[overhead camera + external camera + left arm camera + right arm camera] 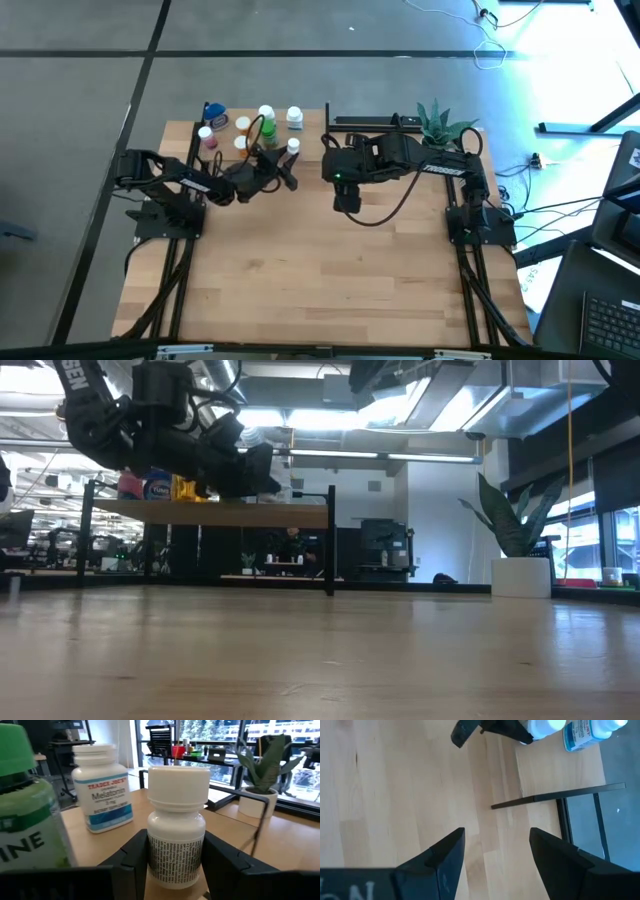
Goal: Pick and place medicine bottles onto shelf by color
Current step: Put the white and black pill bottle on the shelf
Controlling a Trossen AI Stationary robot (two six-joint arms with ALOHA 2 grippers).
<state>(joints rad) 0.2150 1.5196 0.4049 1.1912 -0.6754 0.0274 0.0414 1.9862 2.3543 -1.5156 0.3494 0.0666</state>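
The shelf (pixel 262 135) stands at the table's far left and carries several medicine bottles. Among them are a green one (pixel 25 815), a white one with a blue label (pixel 102 790), orange ones (pixel 243 125) and a pink one (pixel 207 135). My left gripper (pixel 289 160) reaches level over the shelf's near right part and is shut on a white bottle (pixel 177 820). My right gripper (pixel 497 855) hangs open above the bare tabletop to the right of the shelf, pointing steeply down, with nothing between its fingers. My left gripper pinches the white bottle's lower body (pixel 152 855) between its two fingers, one on each side, below the cap. The fingers lie level and come from the table's near left. The bottle stands upright just over the shelf board; I cannot tell whether its base touches it.
A potted green plant (pixel 437 125) stands at the table's far right. The shelf's black posts and rail (pixel 560 797) edge its right end, close to my right gripper. The near half of the tabletop (pixel 320 280) is bare wood.
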